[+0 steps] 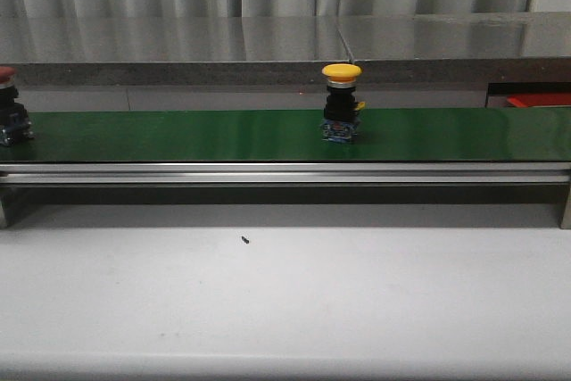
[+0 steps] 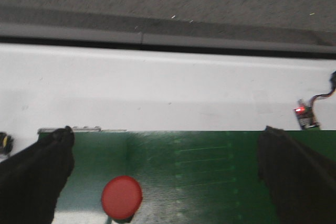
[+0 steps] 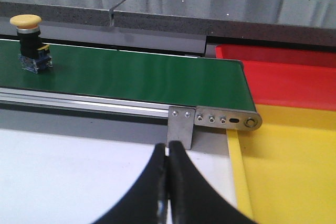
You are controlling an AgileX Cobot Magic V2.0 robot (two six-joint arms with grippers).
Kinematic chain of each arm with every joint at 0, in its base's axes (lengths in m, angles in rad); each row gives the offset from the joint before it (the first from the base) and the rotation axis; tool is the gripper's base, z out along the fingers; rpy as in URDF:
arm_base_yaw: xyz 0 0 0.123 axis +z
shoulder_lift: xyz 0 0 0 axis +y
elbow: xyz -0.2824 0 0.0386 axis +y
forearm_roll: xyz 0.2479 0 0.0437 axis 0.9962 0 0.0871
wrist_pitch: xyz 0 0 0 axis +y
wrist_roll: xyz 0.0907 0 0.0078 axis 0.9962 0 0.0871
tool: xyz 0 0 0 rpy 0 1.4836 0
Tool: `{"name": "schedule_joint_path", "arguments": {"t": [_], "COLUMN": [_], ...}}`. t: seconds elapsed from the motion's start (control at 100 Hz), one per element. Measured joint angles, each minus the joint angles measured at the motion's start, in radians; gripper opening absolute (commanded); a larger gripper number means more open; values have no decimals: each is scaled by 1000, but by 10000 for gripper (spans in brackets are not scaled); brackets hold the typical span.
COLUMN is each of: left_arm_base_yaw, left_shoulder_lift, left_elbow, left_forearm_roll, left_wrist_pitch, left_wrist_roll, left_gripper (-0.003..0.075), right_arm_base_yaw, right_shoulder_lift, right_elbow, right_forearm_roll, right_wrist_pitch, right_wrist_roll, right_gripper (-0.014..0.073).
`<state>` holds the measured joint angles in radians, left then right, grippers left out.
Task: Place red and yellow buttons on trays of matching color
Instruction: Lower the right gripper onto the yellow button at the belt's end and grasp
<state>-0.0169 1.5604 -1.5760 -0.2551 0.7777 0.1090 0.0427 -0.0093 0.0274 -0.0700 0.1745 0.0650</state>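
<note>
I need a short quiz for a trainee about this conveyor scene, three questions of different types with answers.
1. True or false: the yellow button stands upright on the green belt.
2. Which gripper has its jaws open: left or right?
3. Fill in: beyond the belt's end, the yellow tray lies beside the ____ tray.

Key: 1 true. 2 left, above the red button. 3 red.

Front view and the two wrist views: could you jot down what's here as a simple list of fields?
Belt: green conveyor across the table
Yellow button: upright on the belt, near the middle
Red button: on the belt at the far left
Red tray: beyond the belt's end
Yellow tray: beside the red one, nearer
Left gripper: open, above the red button
Right gripper: shut, empty
</note>
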Motion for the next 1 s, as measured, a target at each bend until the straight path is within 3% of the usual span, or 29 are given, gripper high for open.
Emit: {"name": "schedule_joint_path", "arguments": {"t": [0.22,0.49,0.59,0.73,0.92,1.0], "left_arm_base_yaw": [-79,-83,-83,-83,-83,-83], "left_shoulder_lift": [-283,-658,-810,-1000,-1185,-1227], "left_elbow": [239,663,802,959,1084,1108], "left_forearm_roll": [14,33,33,20,16,16], "left_wrist_pitch": [-135,-267,-287,-293,-293,-297], "left_wrist_roll": [2,2,2,2,2,2], "left_gripper": [680,678,636,473,89,-17], "right_arm_base_yaw": [0,0,0,0,0,0], "right_shoulder_lift": [0,0,0,0,0,0], "right_elbow": [0,0,0,0,-4,-33], "right_forearm_roll": [0,0,0,0,15,59], "right_wrist_pitch": [0,0,0,-5,-75,-50], "right_wrist_roll": [0,0,0,0,0,0], "right_gripper": [-67,-67,-67,-67,-67,-67]}}
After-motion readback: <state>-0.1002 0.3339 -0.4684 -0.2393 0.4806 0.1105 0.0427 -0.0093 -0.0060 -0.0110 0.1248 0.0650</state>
